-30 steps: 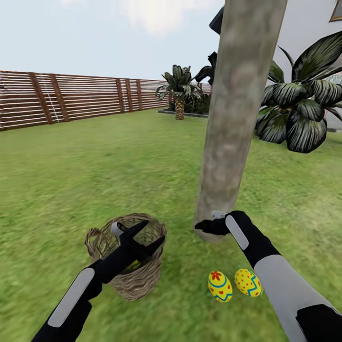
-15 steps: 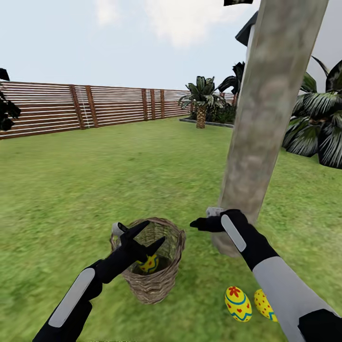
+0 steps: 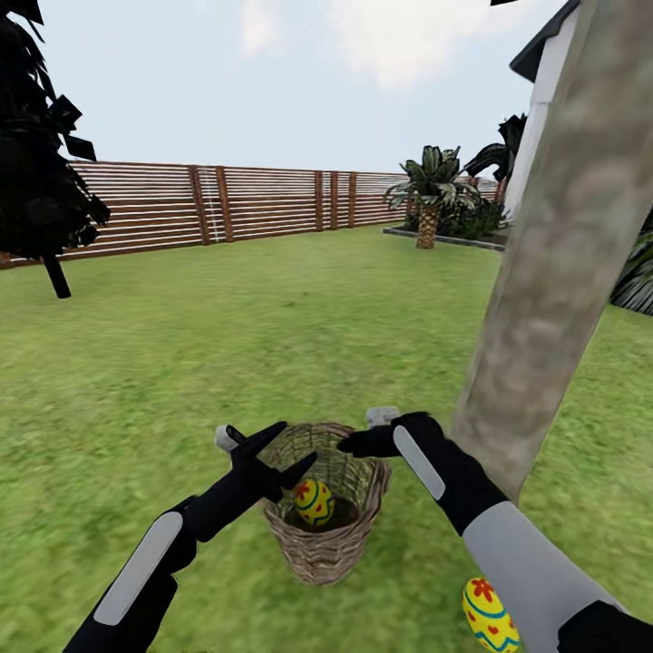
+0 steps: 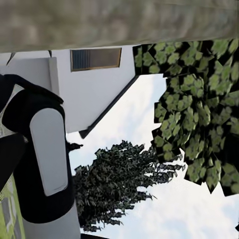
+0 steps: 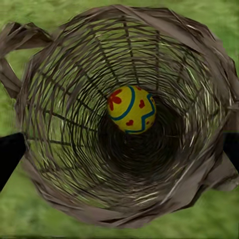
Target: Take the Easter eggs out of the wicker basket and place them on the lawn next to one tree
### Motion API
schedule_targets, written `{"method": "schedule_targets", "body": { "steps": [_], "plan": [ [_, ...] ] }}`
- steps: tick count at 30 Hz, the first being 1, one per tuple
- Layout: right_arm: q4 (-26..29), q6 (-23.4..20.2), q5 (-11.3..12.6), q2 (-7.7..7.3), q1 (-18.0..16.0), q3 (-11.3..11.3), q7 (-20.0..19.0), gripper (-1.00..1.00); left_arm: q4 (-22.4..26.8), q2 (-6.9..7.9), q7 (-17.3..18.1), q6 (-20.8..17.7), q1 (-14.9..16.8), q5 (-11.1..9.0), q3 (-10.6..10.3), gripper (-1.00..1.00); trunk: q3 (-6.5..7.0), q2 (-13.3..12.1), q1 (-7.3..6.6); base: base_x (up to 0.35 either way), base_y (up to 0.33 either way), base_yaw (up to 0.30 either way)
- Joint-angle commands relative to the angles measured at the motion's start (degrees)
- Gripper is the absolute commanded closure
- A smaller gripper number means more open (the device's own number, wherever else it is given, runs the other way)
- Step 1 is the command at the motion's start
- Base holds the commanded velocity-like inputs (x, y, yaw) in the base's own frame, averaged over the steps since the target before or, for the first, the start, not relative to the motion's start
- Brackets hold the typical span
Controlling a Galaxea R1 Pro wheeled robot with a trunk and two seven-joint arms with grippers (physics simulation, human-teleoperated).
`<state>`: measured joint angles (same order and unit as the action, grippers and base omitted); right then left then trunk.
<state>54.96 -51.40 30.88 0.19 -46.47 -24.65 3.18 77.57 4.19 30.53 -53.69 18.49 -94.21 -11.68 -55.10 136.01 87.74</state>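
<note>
The wicker basket (image 3: 326,535) stands on the lawn (image 3: 181,363) in front of me, with one yellow Easter egg (image 3: 315,501) inside. My right gripper (image 3: 352,443) hovers open just above its rim. In the right wrist view I look straight down into the basket (image 5: 64,164) at the egg (image 5: 131,109), with a black fingertip (image 5: 9,158) at each side. My left gripper (image 3: 297,442) is open beside the basket's near-left rim and holds nothing. A second egg (image 3: 488,615) lies on the grass near the tree trunk (image 3: 553,272), partly behind my right arm. The third egg is hidden.
The slatted wooden fence (image 3: 254,201) runs along the back. A dark thin-trunked tree (image 3: 41,181) stands far left, a palm-like plant (image 3: 428,195) far right by the white house (image 3: 537,118). The left wrist view looks up at the house wall (image 4: 99,94), foliage (image 4: 199,109) and my right arm (image 4: 45,149).
The whole view has swung left, so the camera moved. My right gripper has come from beside the trunk to over the basket. One of the two eggs on the grass has left the view.
</note>
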Motion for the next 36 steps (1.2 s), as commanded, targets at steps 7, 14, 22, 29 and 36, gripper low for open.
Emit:
{"method": "schedule_targets", "body": {
  "steps": [7, 14, 22, 29, 36],
  "plan": [
    [-0.26, 0.27, 0.31, -0.02, -0.03, -3.86, 0.87, -1.0, -0.05, 0.06, 0.26, -0.05, 0.05, -0.07, 0.05, -1.0, 0.13, -0.39, -0.24, 0.0, 0.0, 0.271],
    [-0.94, 1.57, 0.46, 0.05, -0.03, -4.16, 3.44, -1.0, -0.05, 0.03, 0.23, 0.0, 0.05, -0.01, 0.16, -1.0, 0.13, -0.39, -0.24, 0.058, 0.035, 0.04],
    [-0.99, 1.67, 0.5, 0.01, -0.03, -4.19, 5.12, -1.0, -0.05, 0.03, 0.23, -0.02, 0.05, -0.01, 0.17, -1.0, 0.13, -0.39, -0.24, 0.247, 0.2, -0.001],
    [-1.77, 1.72, 0.6, 0.07, -0.03, -4.2, 5.17, -1.0, -0.05, 0.03, 0.23, -0.02, 0.05, -0.01, 0.17, -1.0, 0.29, -0.39, -0.24, 0.245, 0.237, -0.201],
    [-3.66, 1.67, 0.45, 0.07, -0.03, -4.35, 5.24, -1.0, -0.05, 0.14, 0.23, -0.02, 0.05, -0.08, 0.17, -1.0, 0.49, -0.39, -0.24, 0.119, 0.163, -0.158]
  ]
}}
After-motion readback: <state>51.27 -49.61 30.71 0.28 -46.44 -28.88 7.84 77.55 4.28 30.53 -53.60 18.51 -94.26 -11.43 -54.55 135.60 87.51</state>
